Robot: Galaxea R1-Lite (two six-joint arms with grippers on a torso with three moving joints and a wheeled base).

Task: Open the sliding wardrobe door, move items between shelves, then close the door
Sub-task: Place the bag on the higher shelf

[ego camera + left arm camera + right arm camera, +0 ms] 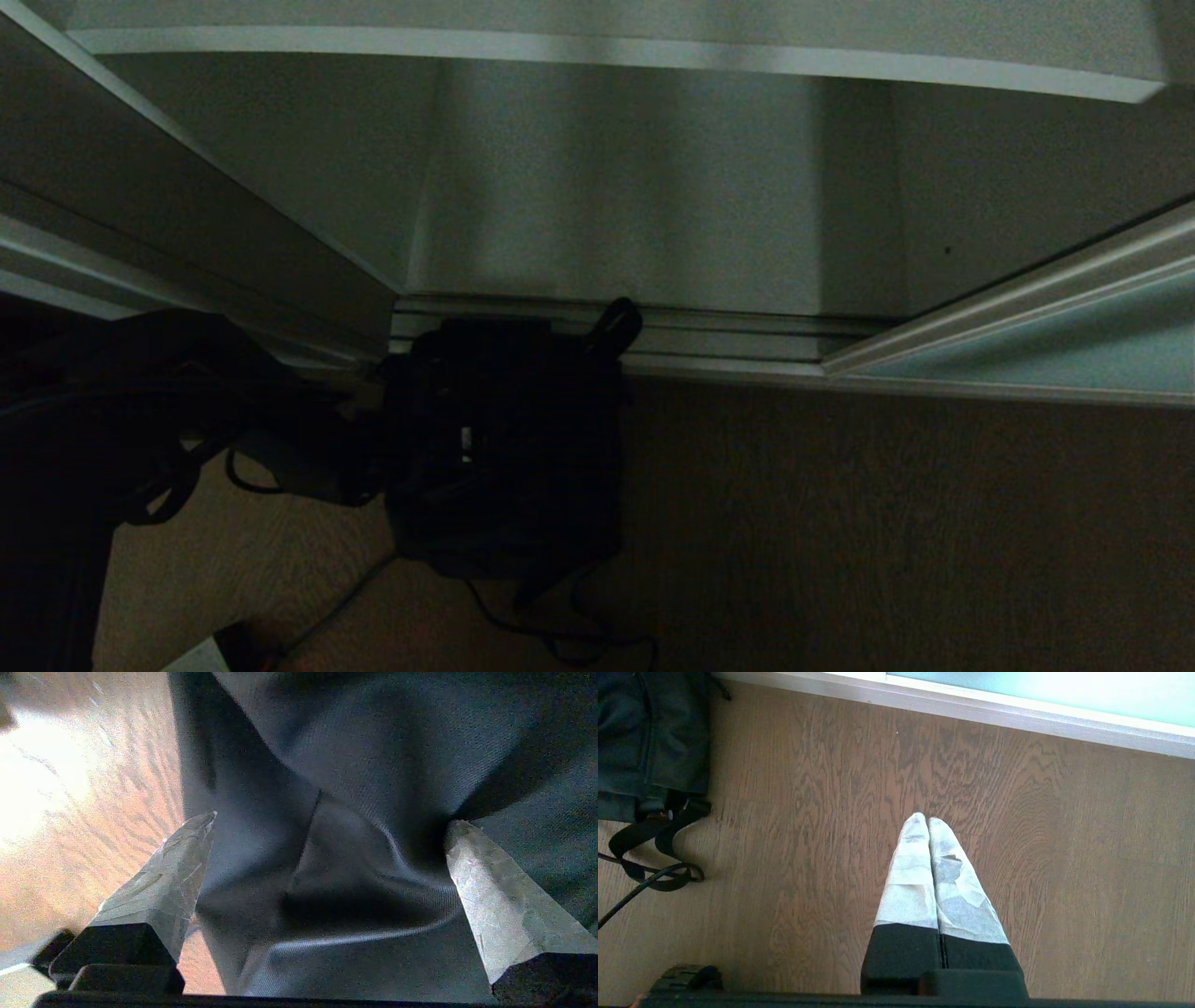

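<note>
Head view: sliding wardrobe door (1074, 345) open; left hand (327, 826) spread over black bag (373, 765) on floor, moving; right hand (928, 823) pressed together

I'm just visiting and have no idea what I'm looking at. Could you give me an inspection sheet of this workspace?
Surface: wooden floor.
Job's things: black bag on floor before the floor track; sliding door slid right, wardrobe open; shelf above.
Clutter: white-and-black box on the floor.
Grippers: left tool open over the bag's fabric; right tool shut, above bare floor.
Cables: black cable beside bag.
Surroundings: wardrobe interior looks bare.
</note>
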